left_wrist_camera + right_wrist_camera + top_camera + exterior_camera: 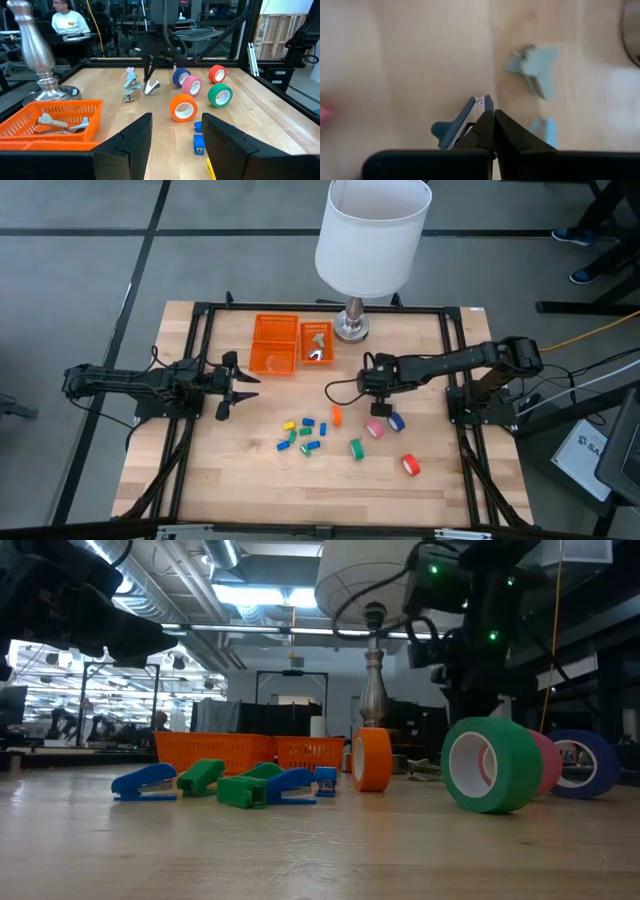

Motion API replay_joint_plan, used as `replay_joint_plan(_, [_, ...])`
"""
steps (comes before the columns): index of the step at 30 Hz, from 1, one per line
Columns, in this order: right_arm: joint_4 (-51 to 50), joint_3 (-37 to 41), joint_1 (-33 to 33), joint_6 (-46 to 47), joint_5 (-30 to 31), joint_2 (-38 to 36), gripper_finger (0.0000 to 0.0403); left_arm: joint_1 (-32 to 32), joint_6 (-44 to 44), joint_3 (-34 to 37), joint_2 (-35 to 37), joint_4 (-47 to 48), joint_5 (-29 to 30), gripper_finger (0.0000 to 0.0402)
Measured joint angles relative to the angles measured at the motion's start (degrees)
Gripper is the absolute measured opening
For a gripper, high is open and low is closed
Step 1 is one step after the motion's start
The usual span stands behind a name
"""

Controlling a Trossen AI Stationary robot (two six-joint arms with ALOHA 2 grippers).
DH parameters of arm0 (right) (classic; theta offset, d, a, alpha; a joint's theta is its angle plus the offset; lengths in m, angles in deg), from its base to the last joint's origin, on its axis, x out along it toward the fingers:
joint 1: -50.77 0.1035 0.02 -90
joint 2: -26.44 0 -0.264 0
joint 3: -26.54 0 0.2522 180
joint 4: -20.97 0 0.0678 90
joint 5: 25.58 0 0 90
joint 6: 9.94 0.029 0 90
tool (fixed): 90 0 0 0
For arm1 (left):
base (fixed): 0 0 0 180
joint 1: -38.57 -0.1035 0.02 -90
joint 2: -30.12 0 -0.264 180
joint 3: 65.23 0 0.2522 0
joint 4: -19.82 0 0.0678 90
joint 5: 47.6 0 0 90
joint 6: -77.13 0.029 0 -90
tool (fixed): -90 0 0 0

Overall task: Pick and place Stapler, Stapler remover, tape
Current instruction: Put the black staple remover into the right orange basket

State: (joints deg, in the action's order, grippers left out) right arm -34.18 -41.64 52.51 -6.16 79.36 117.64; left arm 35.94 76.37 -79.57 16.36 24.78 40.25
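wooden table (250, 480), industrial room behind

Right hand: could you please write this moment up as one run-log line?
right hand: shut on remover | second remover: lying loose nearby | left hand: open, waiting, left side

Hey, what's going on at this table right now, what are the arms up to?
The right gripper has closed on a small blue-grey staple remover on the wooden table, near the lamp base. A second staple remover lies just beyond it. The left gripper hangs open beside the orange baskets, holding nothing. Tape rolls and little staplers lie scattered on the table.
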Motion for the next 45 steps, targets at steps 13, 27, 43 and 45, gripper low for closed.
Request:
replay_joint_plan(13, [17.3, -5.5, -1.3, -12.4, 0.3, 0.0, 0.0002, 0.0, 0.0, 0.0, 0.0, 0.0, 0.0, 0.0169])
replay_joint_plan(27, [41.1, -5.6, -7.0, -18.5, 0.5, 0.1, 0.0001, 0.0, 0.0, 0.0, 0.0, 0.0, 0.0, 0.0169])
replay_joint_plan(43, [62.3, -5.6, -13.4, -11.0, 6.0, 11.7, 0.0005, 0.0, 0.0, 0.0, 0.0, 0.0, 0.0, 0.0169])
replay_joint_plan(45, [63.7, -5.6, -13.9, -8.6, 4.9, 13.1, 0.0005, 0.0, 0.0, 0.0, 0.0, 0.0, 0.0, 0.0169])
